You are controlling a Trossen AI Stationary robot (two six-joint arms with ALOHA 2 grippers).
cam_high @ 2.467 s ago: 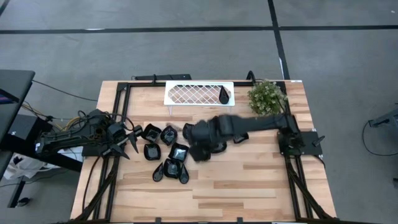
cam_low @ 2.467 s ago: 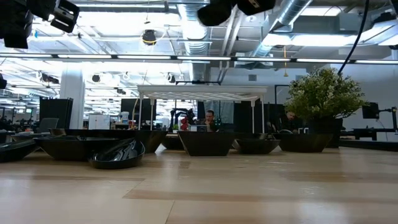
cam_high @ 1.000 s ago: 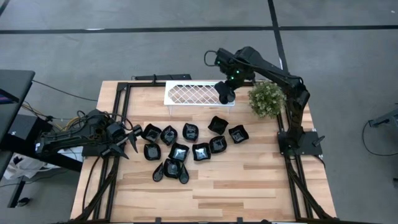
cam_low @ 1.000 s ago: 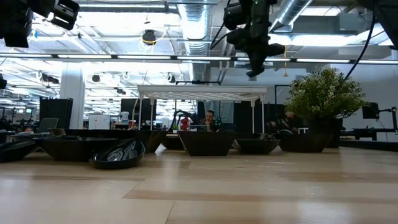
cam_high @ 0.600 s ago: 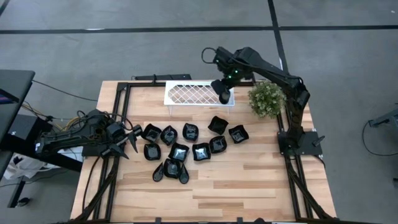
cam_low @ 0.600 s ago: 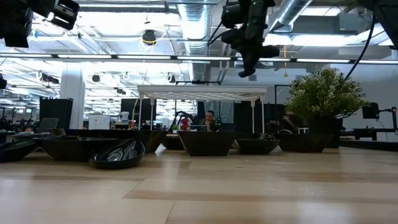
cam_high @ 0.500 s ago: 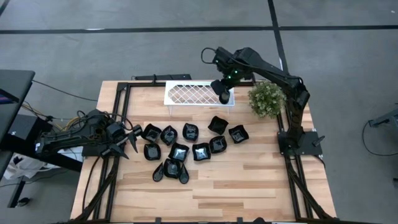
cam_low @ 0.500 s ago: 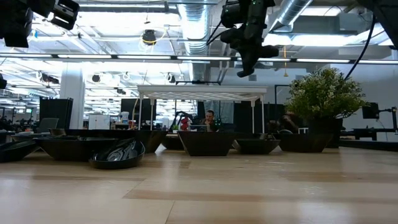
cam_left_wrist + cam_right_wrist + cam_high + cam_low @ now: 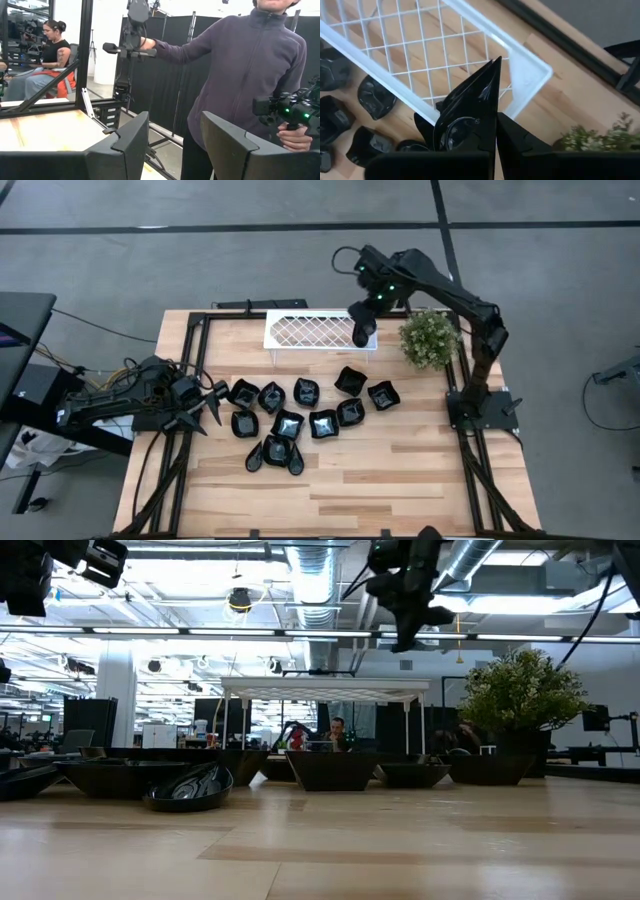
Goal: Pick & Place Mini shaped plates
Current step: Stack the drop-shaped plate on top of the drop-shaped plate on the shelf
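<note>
Several mini shaped plates (image 9: 300, 418), small and glossy black, lie in a cluster on the middle of the wooden table; in the low view they form a row (image 9: 330, 768). My right gripper (image 9: 362, 330) hangs above the right end of the white lattice tray (image 9: 310, 330), shut on one teardrop-shaped plate (image 9: 465, 120). In the low view that gripper (image 9: 405, 638) is well above the tray's top (image 9: 325, 687). My left gripper (image 9: 213, 408) waits open at the table's left edge, pointing level, with nothing between its fingers (image 9: 170, 145). My right gripper pinches the teardrop plate by its broad end (image 9: 457, 137) between its two fingers. The fingers slant steeply down from above. The plate's pointed tip (image 9: 493, 64) sticks out past the fingertips, and the plate hangs clear above the tray's right end.
A green plant (image 9: 430, 340) stands at the far right, close beside the tray's right end. Black frame rails (image 9: 195, 350) run along the table's left, right and far edges. A person in a grey-purple fleece (image 9: 250, 65) stands beyond the table in the left wrist view.
My right gripper has risen a little above the tray's right end and tipped slightly, staying shut on the teardrop plate. The plates on the table have not moved.
</note>
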